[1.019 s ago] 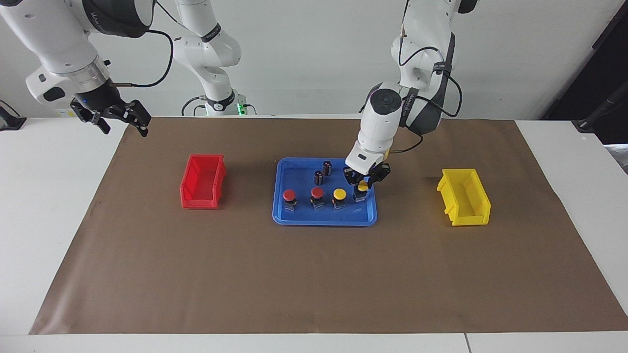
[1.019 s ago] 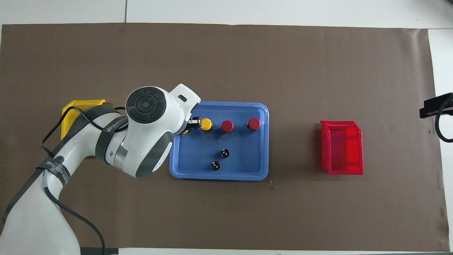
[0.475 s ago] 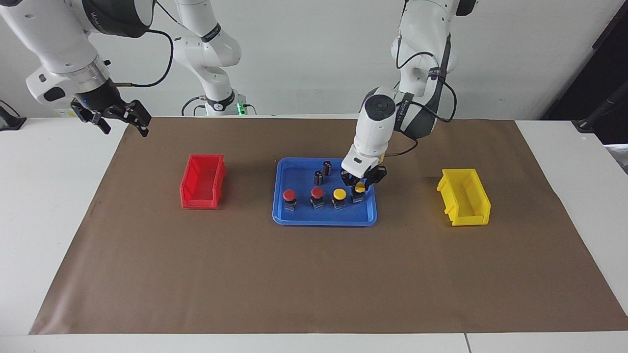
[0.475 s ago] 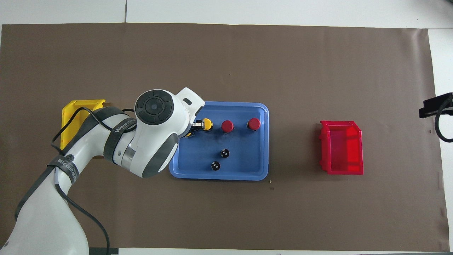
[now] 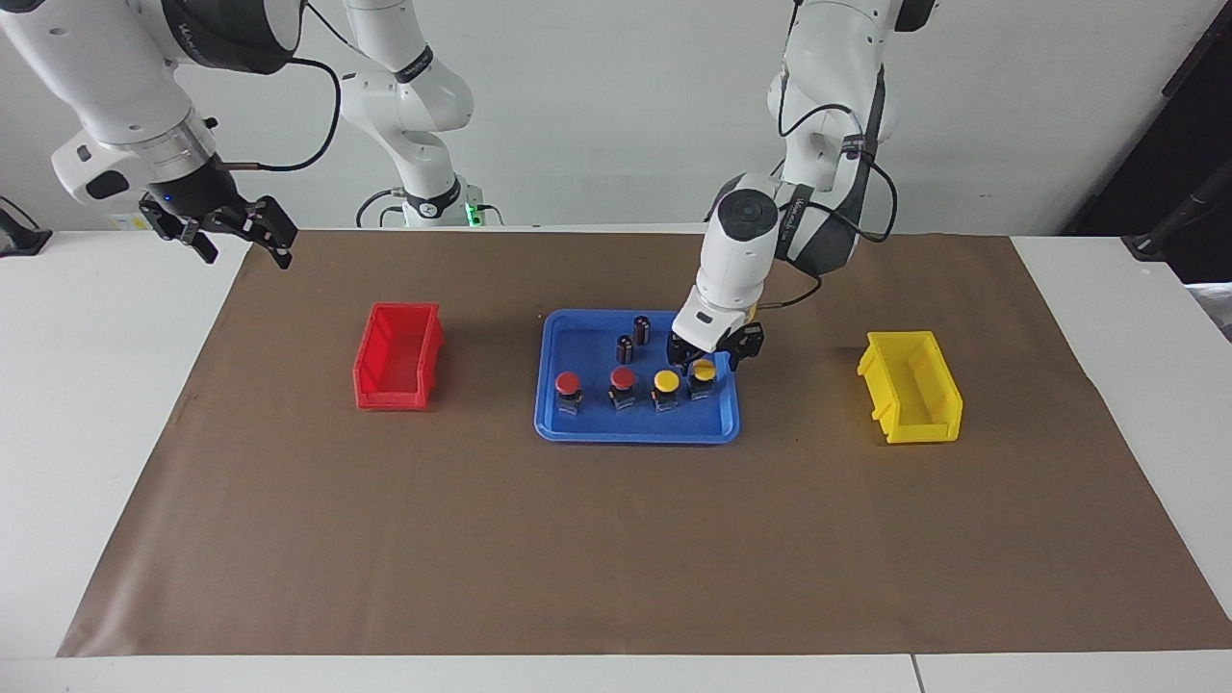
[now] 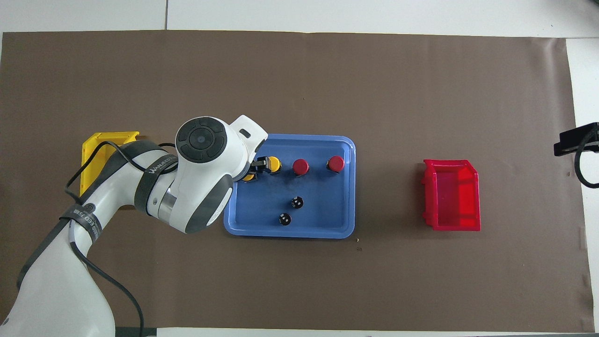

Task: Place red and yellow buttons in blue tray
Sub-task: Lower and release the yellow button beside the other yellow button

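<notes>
Centre of the facing view: shallow rectangular blue plastic tray [image 5: 635,435] on brown paper sheet [image 5: 616,558]. Lined up in the tray's lower half, upright on dark blocky bases: two red-capped push buttons [image 5: 568,383] [image 5: 623,378] and two yellow-capped push buttons [image 5: 665,381] [image 5: 704,369]. In the tray's upper half, nearer the robots: two small dark capless cylinders [image 5: 642,327].

Directly over the end yellow button: left gripper [image 5: 710,356], fingers apart on either side of the cap, apparently not clamping. Judged a release, the button's base resting on the tray floor. All four buttons in the tray, so task judged essentially done.

Upper corner of the facing view, over the table edge: right gripper [image 5: 241,241], fingers spread, holding nothing, waiting clear of the work.

Flanking the tray, both well apart from it: small red plastic bin [image 5: 397,356], small yellow plastic bin [image 5: 910,385].
</notes>
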